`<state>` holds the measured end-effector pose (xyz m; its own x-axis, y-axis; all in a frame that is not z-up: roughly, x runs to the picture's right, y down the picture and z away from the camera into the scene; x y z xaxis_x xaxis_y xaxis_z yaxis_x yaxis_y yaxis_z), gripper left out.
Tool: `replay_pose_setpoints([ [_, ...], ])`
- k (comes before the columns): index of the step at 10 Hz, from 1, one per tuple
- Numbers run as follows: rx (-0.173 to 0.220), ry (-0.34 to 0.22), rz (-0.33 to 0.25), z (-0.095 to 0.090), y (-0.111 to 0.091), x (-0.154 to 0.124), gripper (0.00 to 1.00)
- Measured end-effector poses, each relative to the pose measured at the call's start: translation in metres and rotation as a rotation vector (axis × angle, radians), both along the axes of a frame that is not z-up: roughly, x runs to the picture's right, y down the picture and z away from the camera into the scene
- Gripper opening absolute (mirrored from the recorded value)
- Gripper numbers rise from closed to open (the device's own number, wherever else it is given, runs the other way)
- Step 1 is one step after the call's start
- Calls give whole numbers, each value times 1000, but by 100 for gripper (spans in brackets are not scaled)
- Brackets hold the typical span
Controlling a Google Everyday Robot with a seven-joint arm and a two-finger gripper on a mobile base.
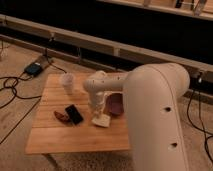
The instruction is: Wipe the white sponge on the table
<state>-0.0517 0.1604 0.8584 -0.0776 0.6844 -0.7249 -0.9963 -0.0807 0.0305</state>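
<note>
A white sponge [101, 121] lies on the wooden table [55, 137], right of centre. My gripper [97, 113] hangs from the white arm directly over the sponge's left end and reaches down to it. The arm's big white link [155, 115] fills the right side of the view and hides the table's right part.
A clear plastic cup [67, 82] stands at the table's back left. A black phone-like slab [74, 114] and a small brown object [61, 116] lie left of the sponge. A purple bowl [116, 105] sits behind it. Cables [15, 95] and a blue box [34, 68] lie on the floor at left.
</note>
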Motion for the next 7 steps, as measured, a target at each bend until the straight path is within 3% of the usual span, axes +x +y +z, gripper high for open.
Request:
replay_pose_setpoints([
  [2,23,-18,-2,1,-10,-9,5],
  [4,33,-62,-8,-2,-12,-21,26],
  [5,34,-70,-7,-4,-12,-24,31],
  [7,34,-69,-7,-4,-12,-24,33],
])
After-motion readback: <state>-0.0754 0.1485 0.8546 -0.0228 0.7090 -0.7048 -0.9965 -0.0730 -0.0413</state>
